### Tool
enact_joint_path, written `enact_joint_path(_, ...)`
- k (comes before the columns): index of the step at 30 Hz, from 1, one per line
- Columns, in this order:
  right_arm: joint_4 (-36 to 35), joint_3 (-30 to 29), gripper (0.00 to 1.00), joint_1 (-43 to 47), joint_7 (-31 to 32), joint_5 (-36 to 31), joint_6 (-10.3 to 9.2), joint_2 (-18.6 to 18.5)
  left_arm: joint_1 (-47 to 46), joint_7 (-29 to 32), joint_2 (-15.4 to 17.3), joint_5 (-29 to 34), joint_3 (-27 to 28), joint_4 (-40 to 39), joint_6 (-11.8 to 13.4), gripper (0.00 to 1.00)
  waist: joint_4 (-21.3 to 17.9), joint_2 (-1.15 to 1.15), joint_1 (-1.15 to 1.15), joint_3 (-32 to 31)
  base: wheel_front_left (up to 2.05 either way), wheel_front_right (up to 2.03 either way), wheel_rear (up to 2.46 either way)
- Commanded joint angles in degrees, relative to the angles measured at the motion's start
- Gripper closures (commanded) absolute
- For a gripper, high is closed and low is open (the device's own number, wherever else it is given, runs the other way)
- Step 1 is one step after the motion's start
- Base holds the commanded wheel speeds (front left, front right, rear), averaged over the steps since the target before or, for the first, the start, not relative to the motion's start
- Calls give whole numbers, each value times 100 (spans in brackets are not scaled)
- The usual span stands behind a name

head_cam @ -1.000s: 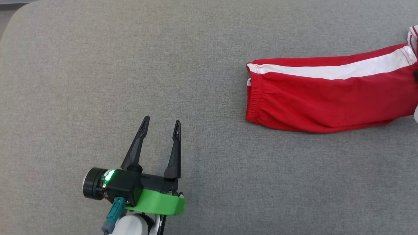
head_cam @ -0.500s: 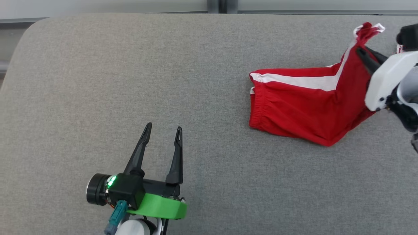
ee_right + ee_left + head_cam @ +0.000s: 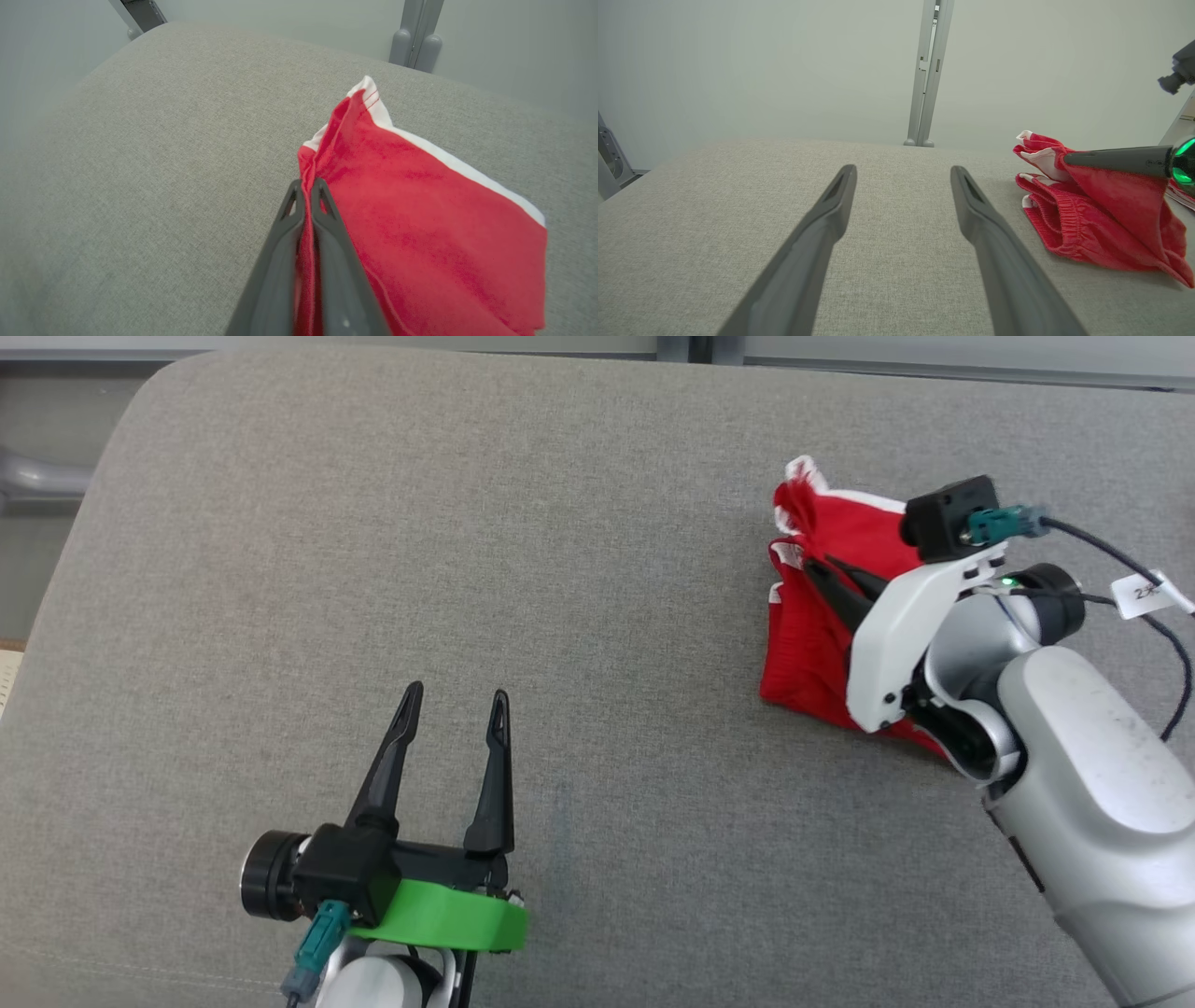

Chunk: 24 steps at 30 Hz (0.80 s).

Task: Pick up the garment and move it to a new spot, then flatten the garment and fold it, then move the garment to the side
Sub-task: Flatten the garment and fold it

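1. Grey woven cloth covers the padded surface (image 3: 579, 523). It has one rounded corner at the upper left, and in the head view its near and right edges are cut off.
2. The left gripper (image 3: 456, 692) is at the lower left, over bare cloth. Its two long, tapering dark fingers stand wide apart and hold nothing. A bright green plastic collar (image 3: 448, 924) wraps its base, and the pale wrist below runs off the bottom edge.
3. The garment (image 3: 810, 649) is on the right part of the surface, well apart from the left gripper. It is soft red knit with white trim, bunched into a heap. The left wrist view shows a gathered elastic band (image 3: 1059, 219) along its near edge. What kind of garment it is cannot be told.
4. The right gripper (image 3: 820, 566) has its jaws closed on a fold of the garment. In the right wrist view red cloth is pinched between the two fingers, and a white-edged corner stands up past the tips. The lower part of the heap rests on the surface.
5. The right forearm (image 3: 1092, 784), a smooth pale shell, hides the garment's right side and is cut off at the lower right.
6. A white tag (image 3: 1144, 595) hangs on a dark cable; its writing is too small to read.
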Motion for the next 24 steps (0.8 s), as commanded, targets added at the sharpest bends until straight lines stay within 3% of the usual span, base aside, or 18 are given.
enact_joint_path(1,32,65,92,18,-124,-5,-10,103,-104,-15,10,-29,-3,7,-26,0,53,0,0,104,0,0,0)
enact_joint_path(2,60,109,81,9,-180,49,-10,189,-113,-15,10,-46,-12,15,-21,0,51,0,0,119,0,0,0)
enact_joint_path(3,91,141,0,-3,-256,85,-10,247,-124,-15,10,-54,-17,22,-11,0,45,0,0,135,0,0,0)
enact_joint_path(10,-177,23,0,175,-1165,-63,-10,-118,-81,-15,10,-103,-6,58,38,0,-83,0,0,8,0,0,0)
enact_joint_path(17,-434,-748,0,1061,-2208,-356,-6,-668,170,-15,11,-89,184,0,78,0,-488,0,0,-356,0,0,0)
enact_joint_path(24,-297,-1113,0,2158,-3589,-979,-11,-525,502,-15,11,-125,541,-88,100,0,-946,0,0,-805,0,0,0)
